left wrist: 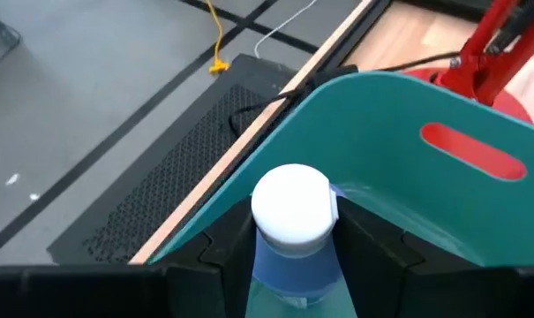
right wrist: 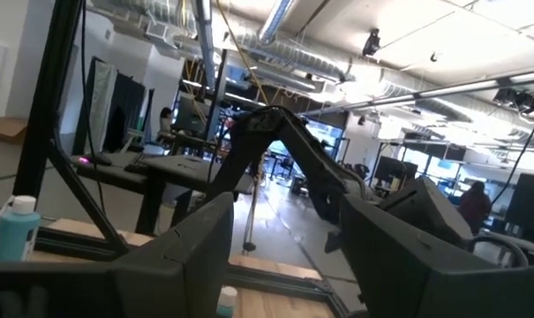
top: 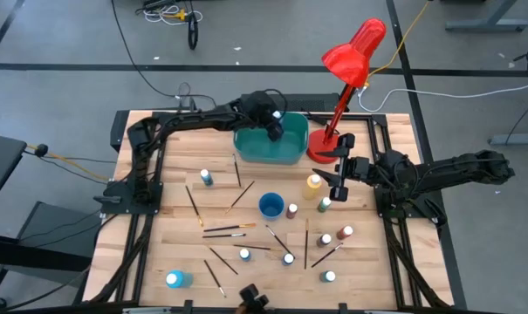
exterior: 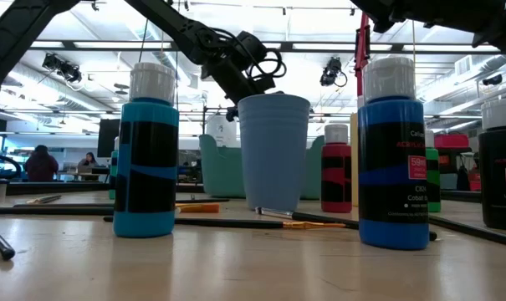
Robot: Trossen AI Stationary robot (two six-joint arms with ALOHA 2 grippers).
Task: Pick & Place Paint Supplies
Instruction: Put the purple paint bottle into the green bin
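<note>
Over the teal tub (top: 268, 148) at the far edge of the table (top: 176, 244), I have the left gripper (top: 275, 129) pinching a white-capped blue paint bottle (left wrist: 291, 231) by its neck, the bottle hanging just above the tub's inside. I judge this the placing step for this bottle: the next move calls for lowering it a little and spreading the fingers so it drops upright, clear of the tub wall. The right gripper (top: 339, 171) waits beside the red lamp (top: 351, 54) base, fingers spread and holding nothing.

Counting what lies outside the tub from the high view: I make out about ten bottles standing, among them one near the left (top: 207, 177), a yellow one (top: 313, 182), and a large white-capped one (top: 174, 279) at the near corner. A blue cup (top: 270, 206) stands mid-table. Brushes (top: 229, 231) lie scattered around it, roughly ten, though the thin ones are hard to separate
</note>
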